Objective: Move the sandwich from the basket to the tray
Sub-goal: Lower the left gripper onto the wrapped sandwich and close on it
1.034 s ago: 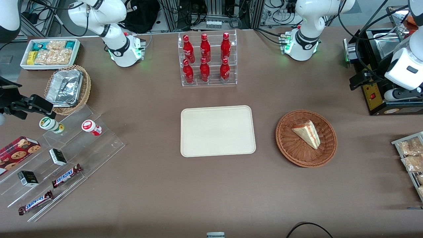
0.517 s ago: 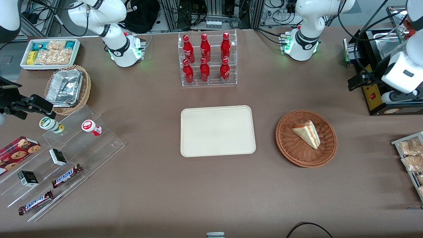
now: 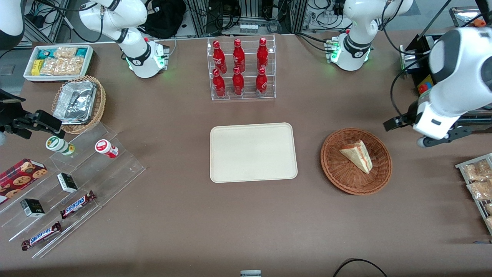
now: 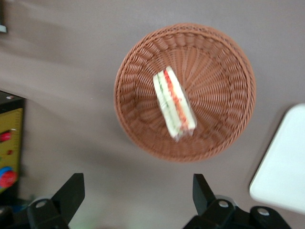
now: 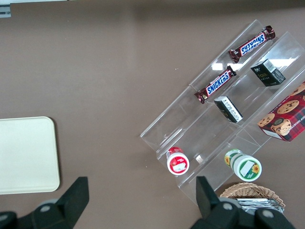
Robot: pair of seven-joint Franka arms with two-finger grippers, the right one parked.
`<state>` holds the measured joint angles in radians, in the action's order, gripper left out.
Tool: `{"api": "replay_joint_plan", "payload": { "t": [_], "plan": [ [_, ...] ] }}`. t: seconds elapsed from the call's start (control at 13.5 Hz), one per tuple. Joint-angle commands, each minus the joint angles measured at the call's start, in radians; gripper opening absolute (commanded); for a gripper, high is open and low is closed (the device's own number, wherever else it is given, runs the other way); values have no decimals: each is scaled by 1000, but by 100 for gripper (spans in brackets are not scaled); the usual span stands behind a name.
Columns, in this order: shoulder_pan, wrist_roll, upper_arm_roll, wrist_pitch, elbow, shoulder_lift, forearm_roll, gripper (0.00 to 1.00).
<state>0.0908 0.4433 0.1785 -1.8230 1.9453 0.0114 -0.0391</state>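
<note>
Sandwich [image 3: 357, 155] lies in the basket [image 3: 334, 169]; tray [image 3: 253, 152] waits bare beside it; gripper [image 4: 138, 200] hangs near the basket, jaws wide apart, holding nothing; all lifting and carrying is left.

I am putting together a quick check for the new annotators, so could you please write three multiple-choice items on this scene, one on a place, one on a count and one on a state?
1. Where does the sandwich lie?
A. On the tray
B. In the basket
C. On the bare table

2. How many red bottles stand in the clear rack?
A. Four
B. Six
C. Eight

3. How is the gripper placed?
A. Open, above the table beside the basket
B. Shut on the sandwich
C. Resting on the tray

Key:
1 B, the wedge sits inside the basket, and the tray holds nothing.
2 B, two rows of three show in the front view.
3 A, the wrist view shows the jaws wide apart with nothing between them, looking down on the basket.
</note>
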Motion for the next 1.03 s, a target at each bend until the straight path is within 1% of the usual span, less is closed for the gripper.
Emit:
{"api": "replay_joint_plan", "payload": {
  "t": [0.0,0.15,0.3,0.59,0.96],
  "plan": [
    [-3,161,13,-169,153,-39,-15,100],
    [-5,267,30,-316,255,-36,-15,100],
    [-9,339,41,-419,308,-12,-15,100],
    [-37,434,42,-487,319,62,-12,100],
    [-42,462,42,-574,345,119,-10,100]
  ]
}}
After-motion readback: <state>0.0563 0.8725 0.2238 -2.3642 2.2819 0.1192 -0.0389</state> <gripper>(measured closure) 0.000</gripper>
